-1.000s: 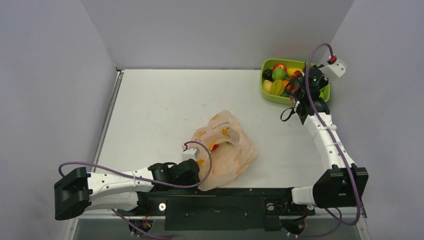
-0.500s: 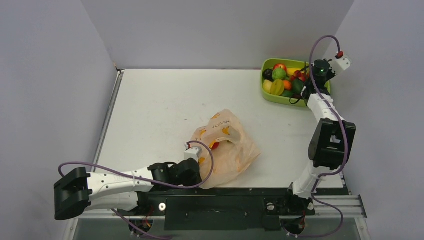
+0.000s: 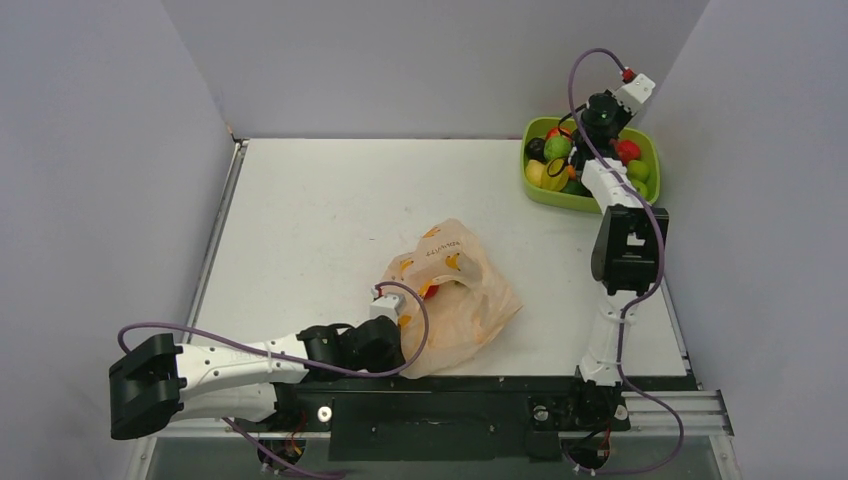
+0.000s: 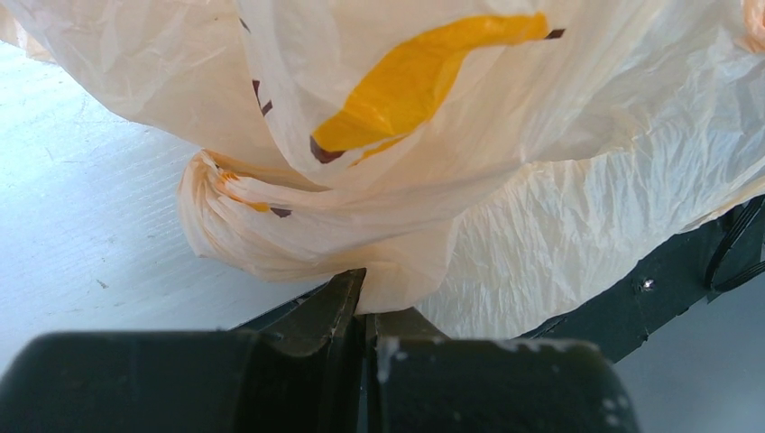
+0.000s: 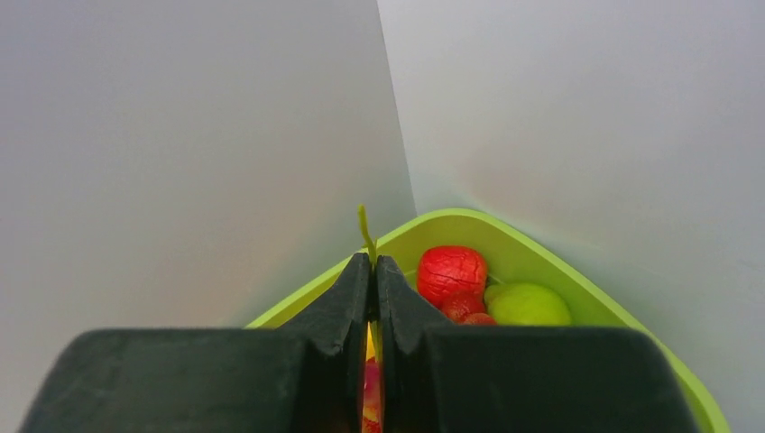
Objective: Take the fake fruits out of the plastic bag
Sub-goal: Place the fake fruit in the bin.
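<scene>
The peach-orange plastic bag (image 3: 455, 290) lies crumpled near the table's front edge; a red fruit (image 3: 430, 291) shows at its opening. My left gripper (image 3: 393, 335) is shut on the bag's near edge, and the left wrist view shows the film (image 4: 541, 180) pinched between the fingers at the gripper (image 4: 365, 293). My right gripper (image 3: 597, 135) is raised over the lime-green tray and shut on the thin green stem (image 5: 364, 225) of a red-and-yellow fruit (image 5: 371, 388) that hangs between the fingers, mostly hidden.
The lime-green tray (image 3: 590, 200) at the back right holds several fruits; the right wrist view shows its rim (image 5: 541, 257), a red fruit (image 5: 451, 273) and a green one (image 5: 529, 305). Grey walls stand close behind and right of the tray.
The right arm has straightened and its gripper has come down and moved back-left over the tray. The left gripper and the bag have stayed put.
</scene>
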`<state>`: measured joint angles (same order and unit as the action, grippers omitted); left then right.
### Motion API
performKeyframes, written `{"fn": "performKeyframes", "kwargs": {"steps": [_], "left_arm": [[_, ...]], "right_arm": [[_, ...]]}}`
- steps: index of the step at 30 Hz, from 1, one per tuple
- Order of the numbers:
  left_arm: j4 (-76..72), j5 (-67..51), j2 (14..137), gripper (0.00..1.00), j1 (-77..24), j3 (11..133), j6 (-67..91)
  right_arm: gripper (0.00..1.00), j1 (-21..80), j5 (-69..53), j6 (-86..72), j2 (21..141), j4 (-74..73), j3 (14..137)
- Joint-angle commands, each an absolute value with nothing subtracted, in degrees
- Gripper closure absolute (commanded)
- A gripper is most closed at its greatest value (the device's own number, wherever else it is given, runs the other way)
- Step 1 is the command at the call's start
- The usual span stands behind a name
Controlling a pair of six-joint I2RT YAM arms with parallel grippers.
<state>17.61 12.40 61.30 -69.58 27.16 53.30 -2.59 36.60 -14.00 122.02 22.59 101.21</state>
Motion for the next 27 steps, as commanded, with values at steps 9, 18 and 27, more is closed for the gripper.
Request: {"fn": "performKeyframes", "kwargs": {"steps": [9,18,27], "left_arm": [[17.1,12.9,61.7,1.00,-69.1,30.7,53.3],[17.7,11.9,61.1,1.00,-69.1,30.0,55.3],[19.6,10.7,62.6,1.00,-68.1,33.2,56.5]], "right_arm": [[0.65,-4.0,41.0,-10.5,131.9,9.9,115.6],[0.23,1.0,47.8,-7.8,126.0,2.5,114.0],[0.16,7.1,54.2,-15.2,114.9,-9.3,109.5]]}}
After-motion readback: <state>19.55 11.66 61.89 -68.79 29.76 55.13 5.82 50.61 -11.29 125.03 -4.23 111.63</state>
